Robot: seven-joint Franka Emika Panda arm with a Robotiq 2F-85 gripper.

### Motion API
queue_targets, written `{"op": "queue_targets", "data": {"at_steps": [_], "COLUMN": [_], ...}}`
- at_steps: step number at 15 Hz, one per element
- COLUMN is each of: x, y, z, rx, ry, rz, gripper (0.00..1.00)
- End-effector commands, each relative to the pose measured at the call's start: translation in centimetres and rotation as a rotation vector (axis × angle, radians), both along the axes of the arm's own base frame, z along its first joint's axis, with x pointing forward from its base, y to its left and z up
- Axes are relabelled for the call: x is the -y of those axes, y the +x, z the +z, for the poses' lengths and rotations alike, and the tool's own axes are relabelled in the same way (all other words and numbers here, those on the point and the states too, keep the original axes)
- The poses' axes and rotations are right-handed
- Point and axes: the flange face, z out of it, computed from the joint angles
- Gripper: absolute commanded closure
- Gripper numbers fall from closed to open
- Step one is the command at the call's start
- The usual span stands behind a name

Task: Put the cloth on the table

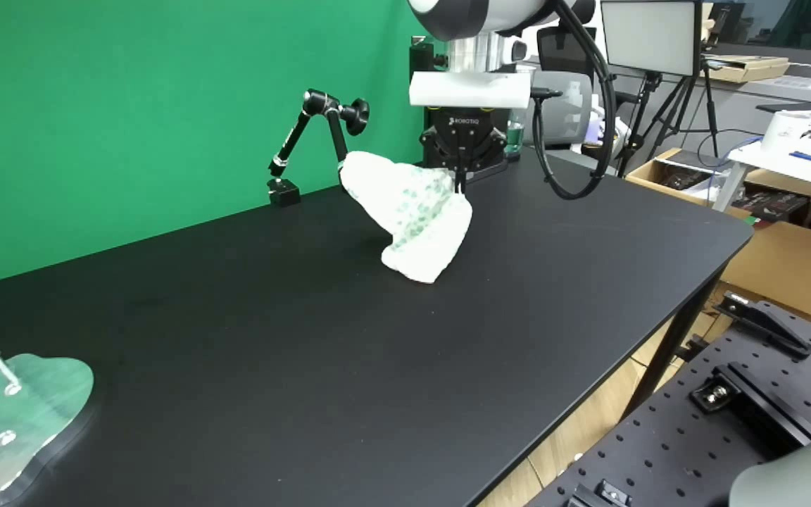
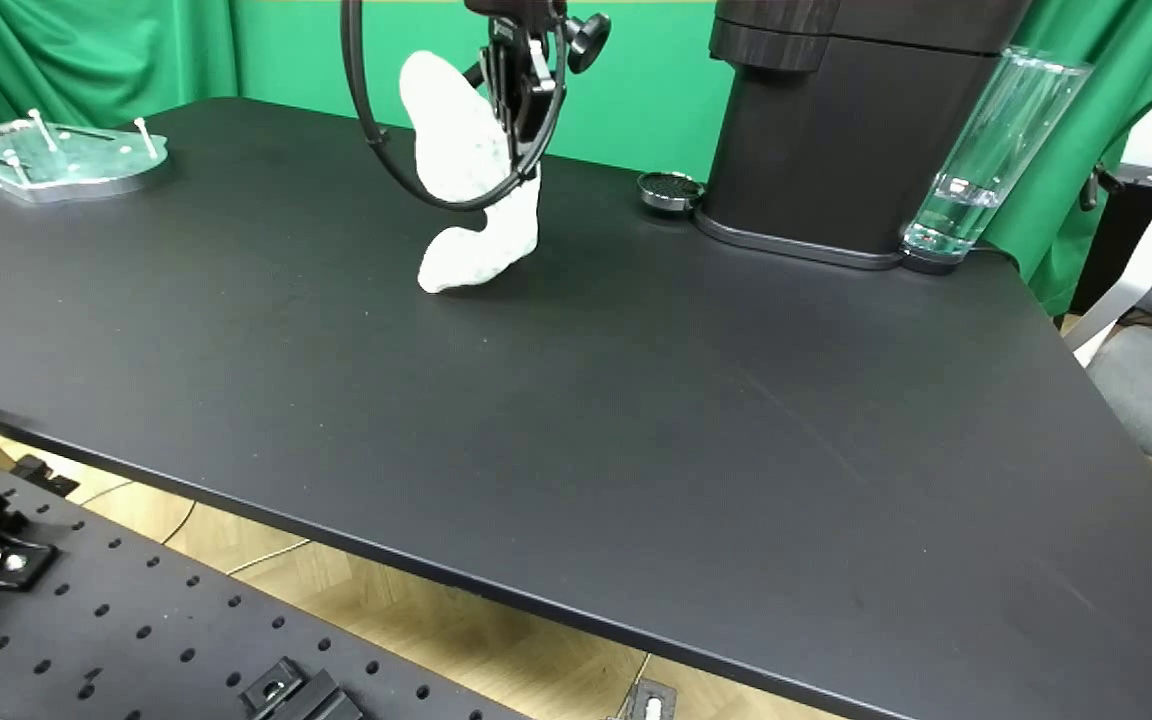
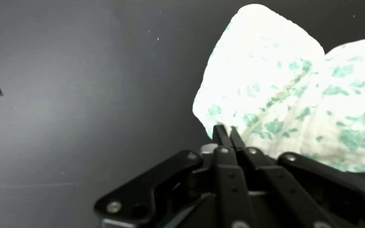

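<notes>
The white cloth (image 1: 412, 211) with green leaf marks is bunched and hangs from my gripper (image 1: 460, 189) over the black table (image 1: 293, 366). It also shows in an exterior view (image 2: 461, 150), with one lobe sticking up and a lower end near the tabletop; whether that end touches is unclear. In the wrist view the cloth (image 3: 280, 79) spreads ahead and to the right of the fingertips (image 3: 228, 131). The fingers are nearly closed with a fold of cloth pinched between them. The gripper (image 2: 526, 165) points down in both exterior views.
A black jointed stand (image 1: 315, 104) is behind the cloth by the green backdrop. A clear greenish plate with white pegs (image 2: 66, 155) lies at a table end. A black machine (image 2: 836, 150), a water tank (image 2: 996, 150) and a small round dish (image 2: 671, 190) stand near the back.
</notes>
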Motion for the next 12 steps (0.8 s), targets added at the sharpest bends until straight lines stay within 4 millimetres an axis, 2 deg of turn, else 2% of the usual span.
{"op": "queue_targets", "data": {"at_steps": [1, 4, 8, 9, 10, 12], "x": [1.5, 2.3, 2.2, 2.0, 1.7, 0.9], "y": [-0.9, -1.0, -0.5, -0.5, -0.5, -0.5], "z": [1.7, 2.6, 2.9, 2.9, 2.9, 2.9], "rx": [0.058, 0.090, 0.073, 0.063, 0.054, 0.035], "ry": [0.005, 0.010, 0.021, 0.029, 0.032, 0.041], "rz": [-0.116, -0.159, -0.150, -0.145, -0.133, -0.117], "gripper": [0.99, 0.99, 0.99, 0.73, 0.71, 0.59]}}
